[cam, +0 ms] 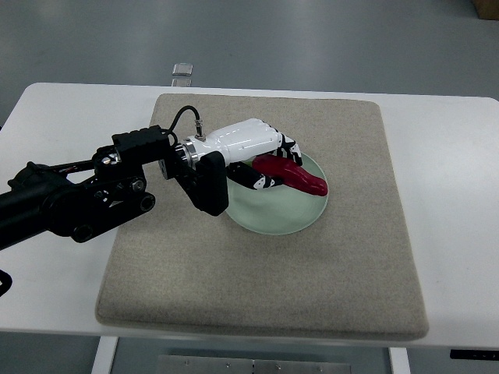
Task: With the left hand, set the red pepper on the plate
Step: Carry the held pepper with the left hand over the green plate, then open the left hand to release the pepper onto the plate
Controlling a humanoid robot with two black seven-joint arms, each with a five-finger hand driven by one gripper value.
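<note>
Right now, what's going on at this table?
The robot's left hand is holding a red pepper over a pale green plate that sits on a grey mat. The pepper is low over the plate or touching it, and the fingers are wrapped around it. The right arm isn't in view.

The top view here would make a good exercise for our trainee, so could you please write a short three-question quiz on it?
1. True or false: the red pepper lies over the plate.
2. Multiple choice: the plate sits on A) the bare white table, B) the beige mat, C) a metal tray.
3. Fill in: the hand around the pepper is the ____ hand.

Key
1. True; the pepper is over the pale green plate, with the hand's fingers curled around it.
2. B.
3. Left; its arm enters from the picture's left edge, and no right arm shows.
</note>
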